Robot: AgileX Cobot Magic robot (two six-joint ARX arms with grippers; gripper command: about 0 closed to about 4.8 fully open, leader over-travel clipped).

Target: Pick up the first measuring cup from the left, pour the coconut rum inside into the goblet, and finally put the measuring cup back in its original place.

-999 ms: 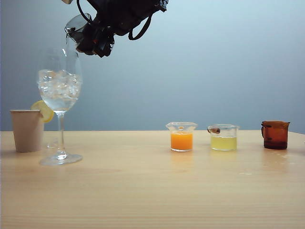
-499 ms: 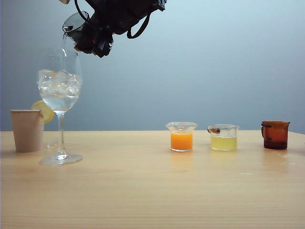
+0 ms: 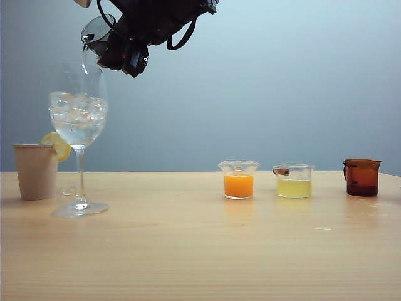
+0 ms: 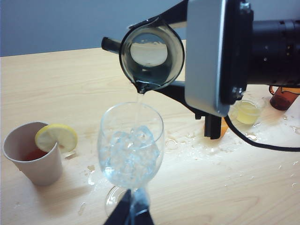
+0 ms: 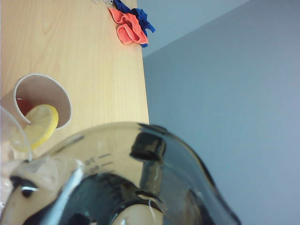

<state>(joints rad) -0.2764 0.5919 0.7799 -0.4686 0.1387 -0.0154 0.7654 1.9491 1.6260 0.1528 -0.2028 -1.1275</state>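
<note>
The table (image 3: 200,251) runs wide and pale across the exterior view. Above its left end the right arm (image 3: 164,15) reaches across from the top edge, and the right gripper (image 3: 116,47) is clamped on the cup (image 3: 97,31), which is tipped with its spout down, directly over the goblet (image 3: 78,125). In the left wrist view the cup (image 4: 151,57) shows its round mouth, and a thin stream of rum (image 4: 138,105) falls from the spout into the goblet (image 4: 131,150), landing on the ice (image 4: 129,152).

The goblet stands upright on the table, just beside a paper cup (image 3: 36,171) with a lemon slice (image 3: 57,145) on its rim. Well to the right sit 3 more cups: orange (image 3: 239,180), yellow (image 3: 294,181) and amber (image 3: 361,177).

The left gripper (image 4: 130,216) hangs well above the table; only its dark tips show, so I cannot tell whether it is open or closed. Spilled drops (image 4: 187,143) wet the table around the goblet.
</note>
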